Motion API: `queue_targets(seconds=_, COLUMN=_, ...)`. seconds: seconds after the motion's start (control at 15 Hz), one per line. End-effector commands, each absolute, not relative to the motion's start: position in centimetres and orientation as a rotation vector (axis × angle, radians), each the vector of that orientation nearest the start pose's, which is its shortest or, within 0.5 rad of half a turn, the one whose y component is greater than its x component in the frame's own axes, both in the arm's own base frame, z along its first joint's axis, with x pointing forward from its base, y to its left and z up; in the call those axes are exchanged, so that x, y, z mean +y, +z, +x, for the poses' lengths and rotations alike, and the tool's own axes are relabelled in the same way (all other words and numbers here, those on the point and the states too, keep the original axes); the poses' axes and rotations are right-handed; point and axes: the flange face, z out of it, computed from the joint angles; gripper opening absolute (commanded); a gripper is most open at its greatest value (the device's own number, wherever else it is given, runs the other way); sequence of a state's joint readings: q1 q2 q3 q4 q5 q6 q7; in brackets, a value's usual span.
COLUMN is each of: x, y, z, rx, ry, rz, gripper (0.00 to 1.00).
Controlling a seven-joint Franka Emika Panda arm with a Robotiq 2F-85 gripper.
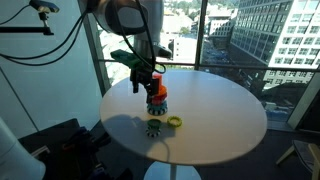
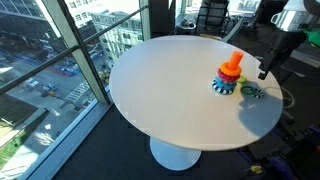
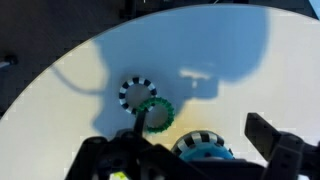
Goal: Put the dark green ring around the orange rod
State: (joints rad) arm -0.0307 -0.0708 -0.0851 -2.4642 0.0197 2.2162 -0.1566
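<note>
With the hand (image 3: 197, 140) spread empty, closing on the dark green ring (image 3: 133, 93) ahead could also catch the brighter ring (image 3: 157, 113) just beside it.

round white table (image 2: 170, 90), floor-to-ceiling windows (image 1: 240, 35), city buildings (image 1: 300, 35) outside, daylight

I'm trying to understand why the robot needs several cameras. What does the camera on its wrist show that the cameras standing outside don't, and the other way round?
Only the wrist view: a close look down at the black-and-white ring and the dark green ring, lying close together.
Only the exterior views: the robot arm, the orange rod standing upright, the whole round table and the windows with buildings outside.
Both: the three loose rings and the white top of the table.
</note>
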Motion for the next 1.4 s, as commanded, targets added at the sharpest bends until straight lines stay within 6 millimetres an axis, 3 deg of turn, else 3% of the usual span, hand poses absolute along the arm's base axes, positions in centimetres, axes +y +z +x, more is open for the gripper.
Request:
queue_targets(seconds=0.0, x=-5.4, y=29.2, z=45.2, rx=-0.006, ry=0.306, rz=-3.101, gripper=1.00)
queue_targets(seconds=0.67, x=-6.0, y=23.8, z=47.5, rx=-0.070, ry=0.222, rz=-3.141, gripper=1.00)
queue_targets(seconds=1.33, x=-7.1, y=19.9, z=48.5, rx=-0.115, ry=0.195, rz=-3.150, gripper=1.00)
